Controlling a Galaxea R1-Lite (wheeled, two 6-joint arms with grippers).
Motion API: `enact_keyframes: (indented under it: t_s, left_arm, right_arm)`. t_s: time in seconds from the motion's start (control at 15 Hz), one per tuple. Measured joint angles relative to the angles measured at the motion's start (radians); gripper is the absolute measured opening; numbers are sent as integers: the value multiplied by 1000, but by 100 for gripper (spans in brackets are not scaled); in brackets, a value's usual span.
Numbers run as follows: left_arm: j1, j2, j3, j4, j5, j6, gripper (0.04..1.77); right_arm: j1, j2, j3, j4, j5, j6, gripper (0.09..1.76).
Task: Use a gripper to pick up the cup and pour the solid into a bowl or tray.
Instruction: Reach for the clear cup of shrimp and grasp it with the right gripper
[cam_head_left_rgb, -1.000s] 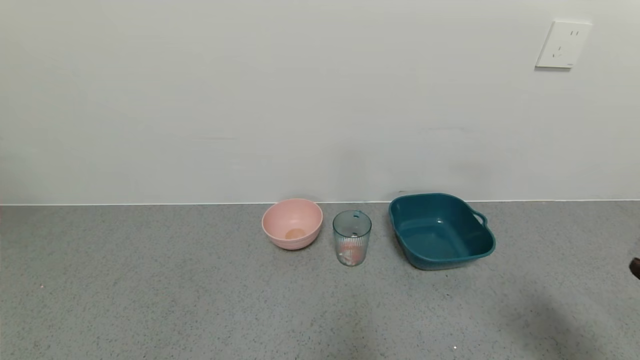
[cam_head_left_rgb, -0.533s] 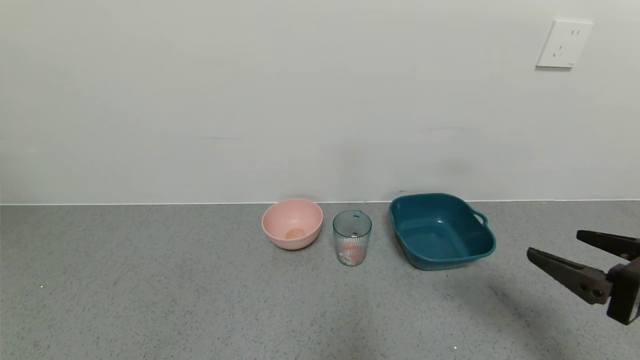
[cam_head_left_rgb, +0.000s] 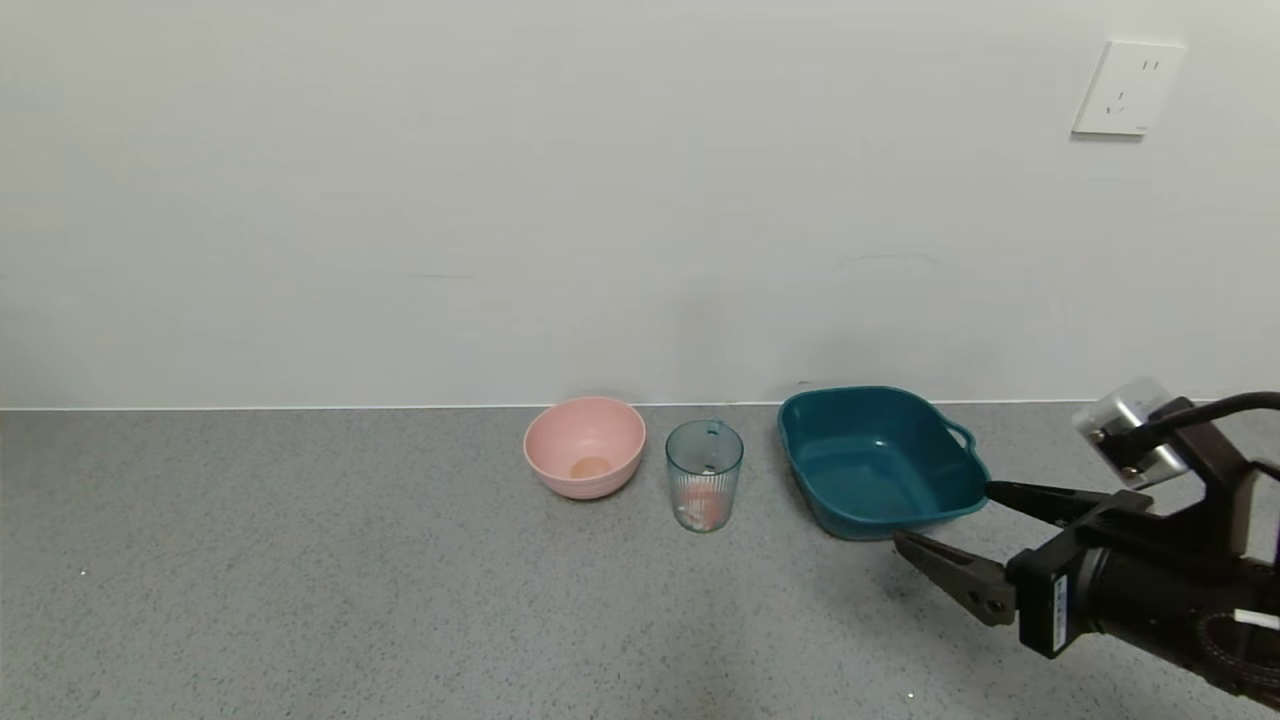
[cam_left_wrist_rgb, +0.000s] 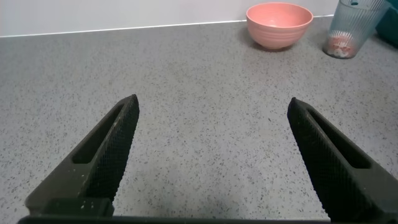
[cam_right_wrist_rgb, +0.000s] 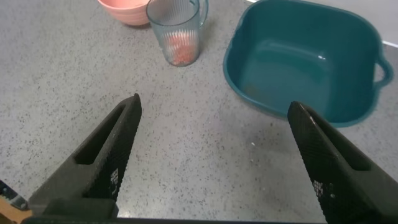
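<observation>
The clear ribbed cup (cam_head_left_rgb: 704, 475) stands upright on the grey counter between a pink bowl and the teal basin (cam_head_left_rgb: 900, 520). Pink-orange and white lumps of solid (cam_head_left_rgb: 702, 506) lie in its bottom. My right gripper (cam_head_left_rgb: 942, 513) is open and empty, well above the counter, just in front of the basin's near right corner, with its fingers pointing left. In the right wrist view the gripper (cam_right_wrist_rgb: 214, 102) looks at the cup (cam_right_wrist_rgb: 176, 31), the solid (cam_right_wrist_rgb: 180, 53) and the empty basin (cam_right_wrist_rgb: 292, 62). My left gripper (cam_left_wrist_rgb: 212, 102) is open and empty over bare counter, out of the head view.
A round pink bowl (cam_head_left_rgb: 585, 447) stands left of the cup, close to the white wall; it also shows in the left wrist view (cam_left_wrist_rgb: 278, 23). A wall socket (cam_head_left_rgb: 1127, 88) is at the upper right. Grey counter stretches in front and to the left.
My right arm has come in from the right edge and moved left, bringing its open gripper up to the basin's near side. The cup, bowl and basin have not moved.
</observation>
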Motion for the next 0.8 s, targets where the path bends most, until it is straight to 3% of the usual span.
enact_keyframes:
  t_s: [0.53, 0.8]
  left_arm:
    - [0, 0, 0, 0, 0, 0, 172]
    - [0, 0, 0, 0, 0, 0, 172]
  right_arm:
    - [130, 244, -2, -179, -69, -6, 171]
    - [139, 386, -103, -220, -69, -28, 171]
